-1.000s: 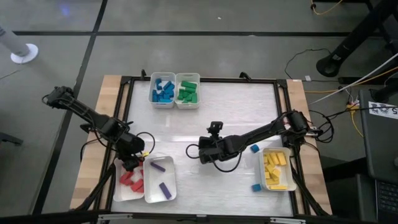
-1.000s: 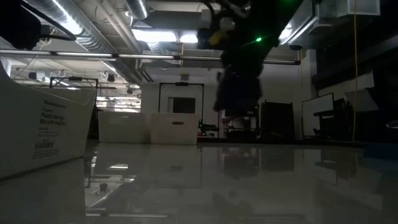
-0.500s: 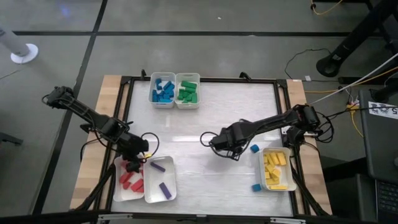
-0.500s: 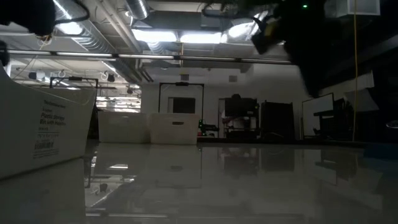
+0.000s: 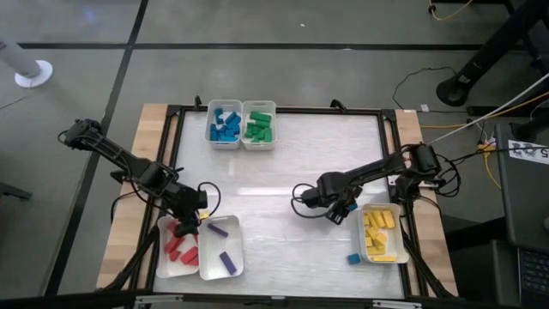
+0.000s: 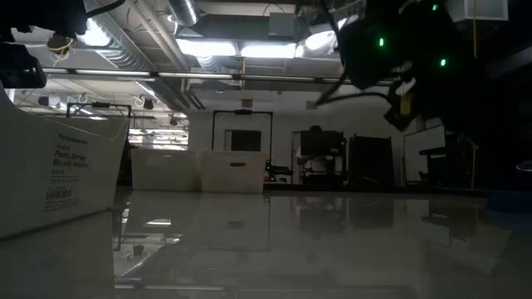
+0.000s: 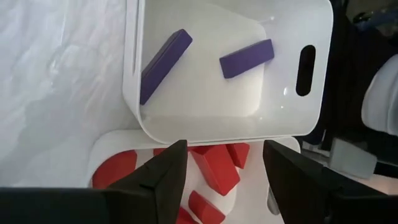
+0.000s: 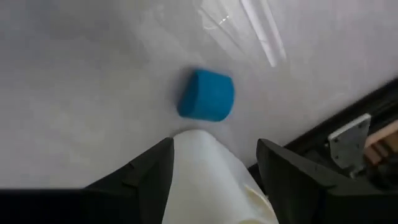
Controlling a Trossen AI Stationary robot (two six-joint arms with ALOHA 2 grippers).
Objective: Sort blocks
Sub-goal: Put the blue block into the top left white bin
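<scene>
Red blocks (image 7: 214, 171) lie below the released left tool (image 7: 221, 163); the right tool (image 8: 214, 163) (also released) hovers near a blue block (image 8: 207, 94).

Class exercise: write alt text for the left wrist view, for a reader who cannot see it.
An open, empty left pincer hangs over a white tray of red blocks. Beyond it, a second white tray holds two purple bars.

High cam looks straight down; low cam level w/ tabletop; wrist cams close above trays (image 7: 134, 93), also in high view.
</scene>
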